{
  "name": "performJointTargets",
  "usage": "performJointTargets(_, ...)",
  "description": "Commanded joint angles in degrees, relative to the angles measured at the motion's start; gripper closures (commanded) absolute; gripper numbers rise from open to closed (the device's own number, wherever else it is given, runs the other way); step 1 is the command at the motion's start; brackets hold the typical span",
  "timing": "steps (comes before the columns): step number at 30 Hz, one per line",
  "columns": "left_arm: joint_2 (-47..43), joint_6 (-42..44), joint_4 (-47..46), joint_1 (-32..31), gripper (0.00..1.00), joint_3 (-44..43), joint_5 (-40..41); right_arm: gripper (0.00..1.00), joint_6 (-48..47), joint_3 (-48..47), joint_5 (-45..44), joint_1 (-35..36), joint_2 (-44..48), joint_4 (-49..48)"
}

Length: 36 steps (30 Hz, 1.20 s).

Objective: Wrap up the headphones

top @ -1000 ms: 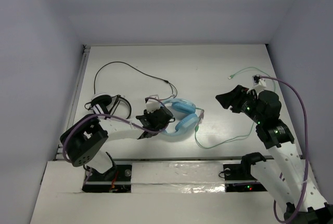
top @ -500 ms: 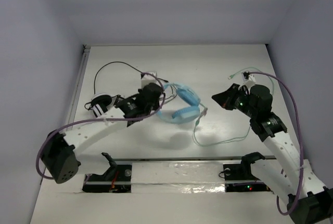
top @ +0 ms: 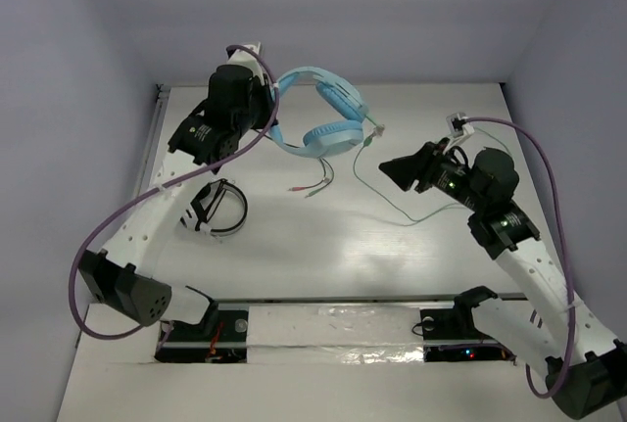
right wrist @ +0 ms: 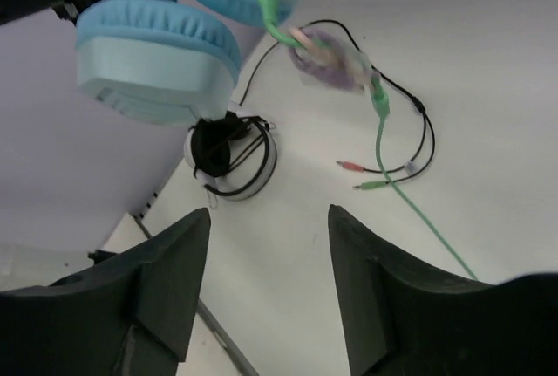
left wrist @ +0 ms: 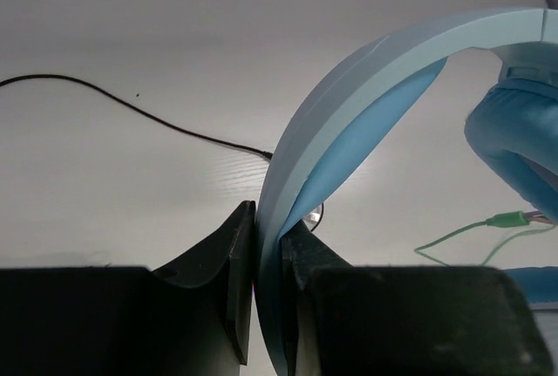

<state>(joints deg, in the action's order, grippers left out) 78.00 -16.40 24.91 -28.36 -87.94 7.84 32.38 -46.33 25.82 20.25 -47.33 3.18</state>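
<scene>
The light blue headphones hang in the air above the back of the table. My left gripper is shut on their wide band, which stands pinched between the two black fingers. The thin pale green cable drops from one cup to the table. My right gripper is open with nothing between its fingers, just right of the hanging cups and above the cable. In the right wrist view, the cups sit above my open gripper, with the green cable trailing down to the right.
The smaller black-and-white headphones lie on the table at the left, also seen in the right wrist view. Their black cable ends in red and green plugs near the middle. Walls close the table at the back and both sides.
My left arm has lifted the blue headphones off the table, up and toward the back. The green cable was dragged along. My right gripper has shifted left toward the hanging cups.
</scene>
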Motion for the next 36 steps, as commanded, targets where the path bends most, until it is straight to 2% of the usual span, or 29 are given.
performJointTargets(1,0.31,0.93,0.40,1.90,1.00,-5.74,-7.48,0.36,-2.06,0.44,-1.13,0.23,-2.32,-6.94)
performJointTargets(5,2.94,1.20,3.13,3.92,1.00,-12.58,-11.70,0.25,-5.56,2.81,0.81,0.23,-9.95,-12.22)
performJointTargets(7,3.83,1.64,4.62,4.62,1.00,-14.79,-13.10,0.21,-8.47,3.87,4.47,0.23,-11.81,-14.68)
performJointTargets(8,5.13,1.72,5.23,4.63,1.00,-16.11,-14.15,0.20,-8.30,4.92,5.11,0.23,-12.60,-19.65)
performJointTargets(10,6.46,2.16,7.43,5.24,1.00,-19.98,-15.13,0.18,-9.35,5.55,6.95,0.23,-15.68,-20.84)
performJointTargets(14,6.91,2.08,8.67,5.77,1.00,-23.41,-16.71,0.18,-13.04,3.44,3.27,0.23,-19.38,-19.35)
performJointTargets(21,5.50,0.67,7.44,7.44,1.00,-22.80,-20.84,0.19,-11.73,5.01,-2.44,0.23,-23.94,-25.67)
performJointTargets(28,6.29,-1.17,6.12,12.28,1.00,-26.75,-25.15,0.27,-6.72,11.78,0.54,0.23,-25.62,-33.23)
performJointTargets(32,7.52,-2.75,4.98,13.68,1.00,-29.74,-25.85,0.28,-2.77,17.22,0.28,0.23,-24.04,-39.89)
performJointTargets(36,7.43,-4.25,3.13,16.58,1.00,-31.06,-27.96,0.28,-1.36,19.69,-0.86,0.23,-22.54,-39.74)
